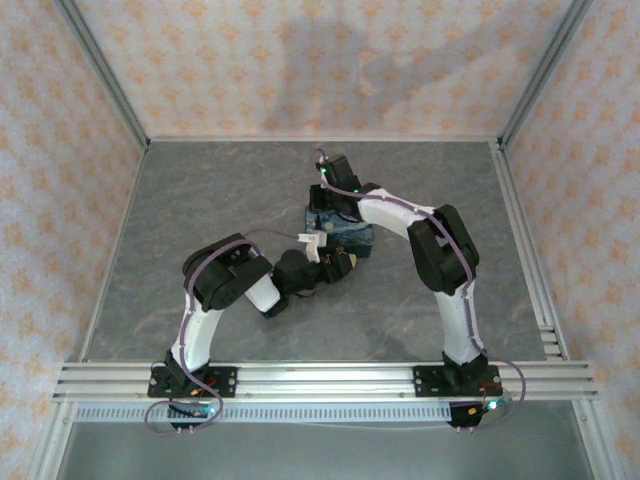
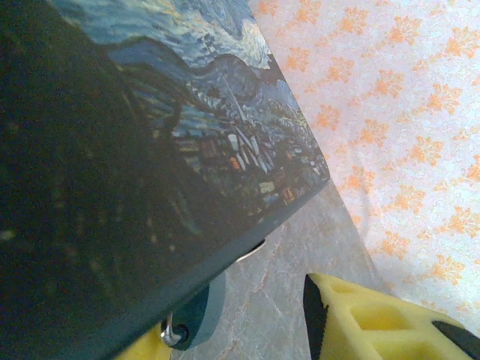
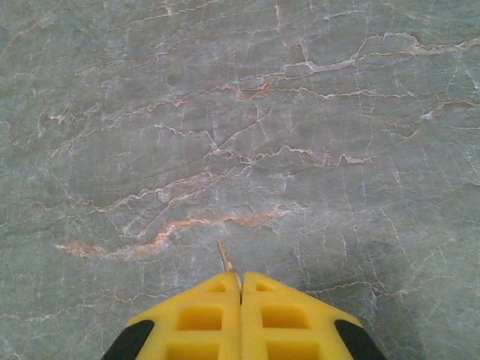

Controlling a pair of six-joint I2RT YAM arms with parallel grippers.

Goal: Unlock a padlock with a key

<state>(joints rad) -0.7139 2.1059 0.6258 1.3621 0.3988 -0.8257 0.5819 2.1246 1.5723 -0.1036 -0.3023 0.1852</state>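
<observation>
The painted tin (image 2: 187, 150) is the biggest thing here. The padlock (image 2: 201, 315) sits at its lower edge, between the spread fingers of the left gripper (image 2: 232, 315). I judge the padlock rigid, light and smooth, so it may slip; the flat sides of its body are the best place to pinch. It is a small bluish-grey lump with a shiny shackle. The right gripper (image 3: 241, 289) is pressed together on the key (image 3: 224, 257), with only a thin tip sticking out.

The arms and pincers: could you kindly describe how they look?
The left arm and right arm have white links, black joints and purple cables. The left pincer and right pincer have yellow fingers with square hollows and black patches.
</observation>
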